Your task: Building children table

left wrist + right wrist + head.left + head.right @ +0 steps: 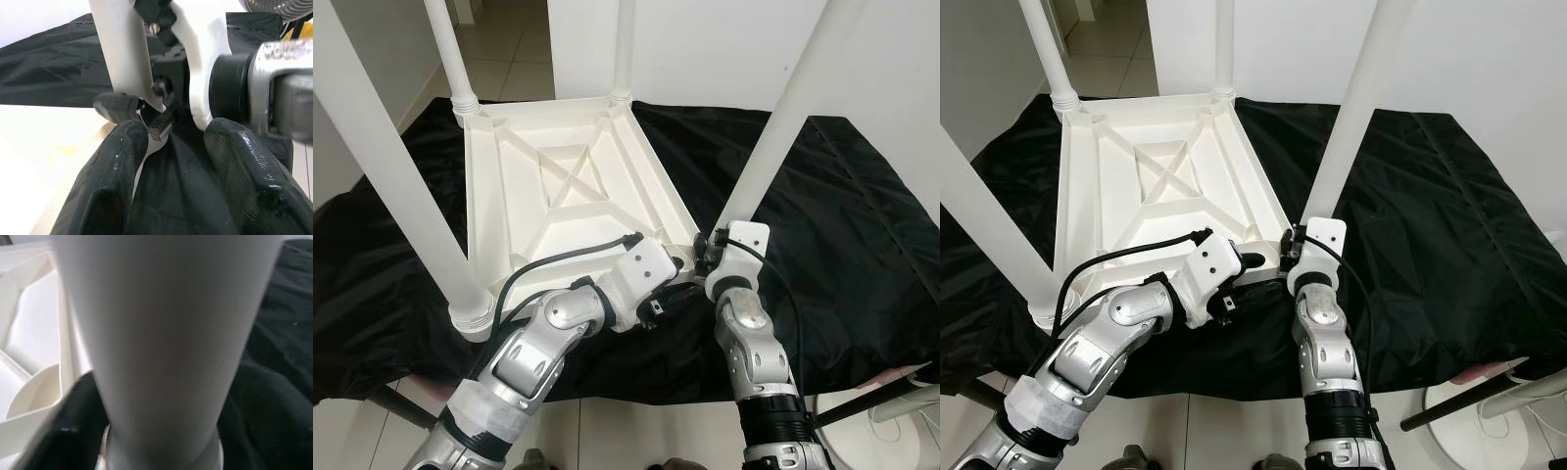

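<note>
The white table (563, 186) lies upside down on a black cloth (842, 225), four legs pointing up. The right claw (703, 247) is clamped on the near-right leg (783, 117) at its base, by the table's near-right corner. The left claw (668, 294) sits just beside it at that corner, fingers (112, 181) held narrowly apart, gripping nothing.

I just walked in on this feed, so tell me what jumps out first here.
An upside-down white table top lies on a black cloth, white legs standing up from its corners. At the near right corner, the right gripper is at the base of one white leg, while the left gripper is at the table's edge beside it.
</note>
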Controlling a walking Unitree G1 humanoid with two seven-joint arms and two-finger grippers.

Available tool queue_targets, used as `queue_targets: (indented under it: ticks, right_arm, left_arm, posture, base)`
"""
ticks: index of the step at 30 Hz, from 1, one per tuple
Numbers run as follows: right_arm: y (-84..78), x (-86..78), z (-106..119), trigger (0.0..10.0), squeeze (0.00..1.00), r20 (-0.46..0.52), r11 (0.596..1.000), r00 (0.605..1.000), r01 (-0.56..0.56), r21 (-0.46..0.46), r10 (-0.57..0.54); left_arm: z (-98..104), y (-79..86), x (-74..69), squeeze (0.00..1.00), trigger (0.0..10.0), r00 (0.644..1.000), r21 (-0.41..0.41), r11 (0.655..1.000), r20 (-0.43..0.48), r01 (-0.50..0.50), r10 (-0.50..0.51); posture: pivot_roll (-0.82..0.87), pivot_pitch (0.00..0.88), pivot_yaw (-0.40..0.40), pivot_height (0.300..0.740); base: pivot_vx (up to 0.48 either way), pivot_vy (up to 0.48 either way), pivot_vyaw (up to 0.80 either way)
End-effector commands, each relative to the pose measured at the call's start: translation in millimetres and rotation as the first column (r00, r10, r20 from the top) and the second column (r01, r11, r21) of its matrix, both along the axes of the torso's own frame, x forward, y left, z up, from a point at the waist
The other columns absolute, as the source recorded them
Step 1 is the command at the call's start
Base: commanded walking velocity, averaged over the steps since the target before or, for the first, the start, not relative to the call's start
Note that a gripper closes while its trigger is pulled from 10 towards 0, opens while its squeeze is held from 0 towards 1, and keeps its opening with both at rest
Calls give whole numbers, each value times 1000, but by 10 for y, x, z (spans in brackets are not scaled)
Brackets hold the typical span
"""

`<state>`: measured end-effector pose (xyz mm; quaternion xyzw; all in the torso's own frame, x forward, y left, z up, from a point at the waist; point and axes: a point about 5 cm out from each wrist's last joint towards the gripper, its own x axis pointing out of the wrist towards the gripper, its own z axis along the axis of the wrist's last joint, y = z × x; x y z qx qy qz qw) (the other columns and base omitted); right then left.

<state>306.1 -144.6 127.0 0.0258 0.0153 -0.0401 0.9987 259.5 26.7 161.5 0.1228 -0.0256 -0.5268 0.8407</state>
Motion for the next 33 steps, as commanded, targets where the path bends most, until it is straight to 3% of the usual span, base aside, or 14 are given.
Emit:
queue_targets:
  ticks: [1,4,8,9,13,17,19,21,26,29,30,31,32,33]
  right_arm:
    - [-83,-11,7,10000,1000,10,1000,1000,-22,12,22]
    - [-246,-5,21,10000,1000,18,994,994,-106,-17,106]
    - [-320,6,20,10000,1000,15,982,984,-178,-55,179]
    - [-356,14,11,10000,0,7,966,969,-246,-78,247]
    - [-399,24,-16,10000,0,-11,925,931,-364,-109,365]
    - [-359,106,-18,10000,0,-18,839,855,-513,-181,519]
    - [-359,106,-18,10000,0,-18,839,855,-513,-181,519]
    - [-295,174,5,10000,0,-23,804,822,-562,-194,569]
    - [-235,242,32,10000,0,-38,767,792,-600,-226,609]
    - [-215,292,27,10000,0,-81,722,763,-635,-274,641]
    - [-228,304,16,4745,0,-100,707,753,-648,-284,650]
    - [-228,304,16,4745,0,-100,707,753,-648,-284,650]
    - [-257,312,-1,0,0,-119,697,745,-659,-282,657]
    - [-285,317,-10,0,0,-129,693,743,-662,-285,657]
  left_arm:
    - [-24,-15,-47,0,10000,999,13,999,-9,47,-47]
    - [-29,6,-42,0,10000,999,17,999,-10,39,-39]
    - [-29,8,-39,0,10000,999,16,999,-10,37,-37]
    - [-28,6,-36,0,10000,999,16,999,-10,37,-37]
    - [-23,1,-29,0,10000,999,16,999,-7,37,-37]
    - [-10,-7,12,0,10000,999,26,999,6,44,-44]
    - [-10,-7,12,0,10000,999,26,999,6,44,-44]
    - [-1,-12,23,0,10000,999,28,998,10,48,-48]
    - [9,-20,37,0,10000,999,27,998,14,48,-49]
    - [24,-35,55,0,10000,999,27,999,21,45,-45]
    - [36,-41,63,0,10000,999,24,999,24,42,-43]
    - [36,-41,63,0,10000,999,24,999,24,42,-43]
    - [46,-41,70,0,10000,999,21,999,27,38,-38]
    - [53,-38,77,0,10000,999,19,999,29,32,-33]
  posture:
    - [-44,0,-44,740]
    - [-42,0,-46,740]
    - [-44,0,-42,740]
    - [-44,0,-42,740]
    - [-46,0,-39,740]
    - [-59,0,-21,740]
    - [-59,0,-21,740]
    - [-61,0,-15,740]
    - [-62,0,-12,740]
    - [-57,0,-15,740]
    - [-57,0,-15,740]
    - [-57,0,-15,740]
    - [-53,0,-20,740]
    - [-49,0,-23,740]
  base:
    - [0,0,0]
    - [0,0,0]
    - [0,0,0]
    - [0,0,0]
    - [0,0,0]
    - [0,0,0]
    - [0,0,0]
    - [0,0,0]
    - [0,0,0]
    - [0,0,0]
    - [0,0,0]
    - [0,0,0]
    - [0,0,0]
    - [0,0,0]
